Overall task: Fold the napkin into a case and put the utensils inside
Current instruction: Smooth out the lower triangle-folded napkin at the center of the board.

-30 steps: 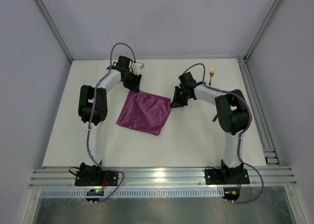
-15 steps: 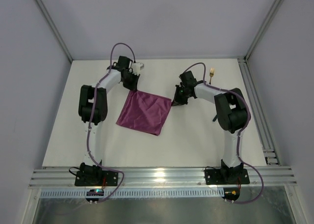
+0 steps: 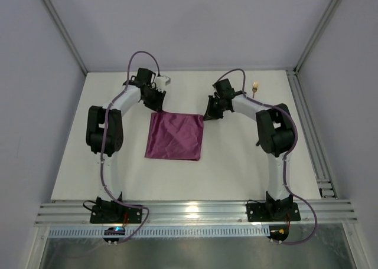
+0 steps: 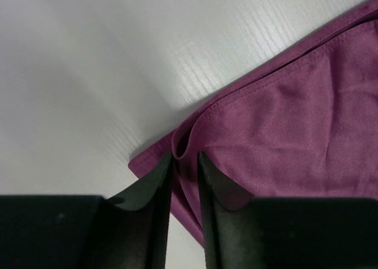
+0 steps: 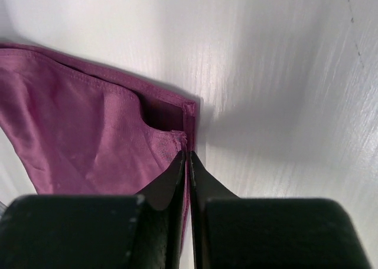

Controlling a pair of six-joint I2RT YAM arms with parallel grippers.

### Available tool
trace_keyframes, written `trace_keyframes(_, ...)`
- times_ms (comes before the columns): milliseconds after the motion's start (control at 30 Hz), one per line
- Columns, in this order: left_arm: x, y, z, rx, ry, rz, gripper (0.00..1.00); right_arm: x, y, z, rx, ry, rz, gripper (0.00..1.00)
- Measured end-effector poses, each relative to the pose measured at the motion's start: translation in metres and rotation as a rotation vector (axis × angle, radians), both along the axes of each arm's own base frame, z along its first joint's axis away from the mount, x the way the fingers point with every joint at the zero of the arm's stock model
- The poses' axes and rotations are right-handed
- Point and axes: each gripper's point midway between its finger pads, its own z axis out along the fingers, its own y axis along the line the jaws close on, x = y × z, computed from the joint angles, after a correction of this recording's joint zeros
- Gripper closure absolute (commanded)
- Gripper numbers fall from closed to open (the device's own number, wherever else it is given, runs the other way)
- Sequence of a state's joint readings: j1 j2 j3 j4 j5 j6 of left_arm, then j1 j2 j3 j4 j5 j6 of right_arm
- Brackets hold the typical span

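White bench (image 3: pixel 236 163) carries the soft magenta-purple square cloth napkin (image 3: pixel 175 136) flat at centre frame, its upper-left corner pinched in the left claw (image 3: pixel 157 107) and its upper-right corner in the near-closed right claw (image 3: pixel 206 115), with the cloth spreading toward the lower edge.

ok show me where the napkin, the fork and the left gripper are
napkin (image 3: pixel 175 136), top view, middle of the flat cloth
fork (image 3: pixel 255 86), top view, its gold tines
left gripper (image 4: pixel 185 158), left wrist view, between the fingertips at the napkin's corner

Matt cloth napkin (image 3: pixel 175 137), glossy table (image 3: pixel 236 169)
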State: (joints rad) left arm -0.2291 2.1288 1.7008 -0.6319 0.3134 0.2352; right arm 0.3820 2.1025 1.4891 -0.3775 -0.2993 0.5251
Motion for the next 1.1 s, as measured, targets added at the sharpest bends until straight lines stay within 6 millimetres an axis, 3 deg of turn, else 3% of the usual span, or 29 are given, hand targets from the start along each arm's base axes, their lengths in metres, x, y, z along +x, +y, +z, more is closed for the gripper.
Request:
trace_keyframes(67, 0.0, 0.004, -0.001, 0.006, 0.0, 0.002, 0.7, 0.004, 0.002, 0.003, 0.001, -0.006, 0.004, 0.85)
trace_keyframes(233, 0.0, 0.015, -0.005, 0.019, 0.01, 0.032, 0.94, 0.008, 0.0, 0.007, -0.017, -0.019, 0.015, 0.71)
trace_keyframes(267, 0.001, 0.017, -0.005, 0.021, 0.008, 0.034, 0.97, 0.007, -0.001, 0.006, -0.026, -0.017, 0.015, 0.63)
trace_keyframes(400, 0.002, 0.021, -0.005, 0.024, 0.008, 0.046, 1.0, -0.003, -0.01, 0.003, -0.064, -0.011, 0.025, 0.5)
trace_keyframes(633, -0.003, 0.028, -0.012, 0.029, 0.025, 0.057, 0.99, -0.058, -0.028, 0.008, -0.096, 0.01, 0.058, 0.5)
trace_keyframes(867, -0.015, 0.048, -0.015, 0.032, 0.051, 0.091, 0.96, -0.12, 0.001, -0.004, -0.071, 0.049, 0.198, 0.49)
trace_keyframes(1100, -0.026, 0.065, -0.016, 0.038, 0.066, 0.112, 0.91, -0.136, 0.011, -0.006, -0.023, 0.043, 0.227, 0.51)
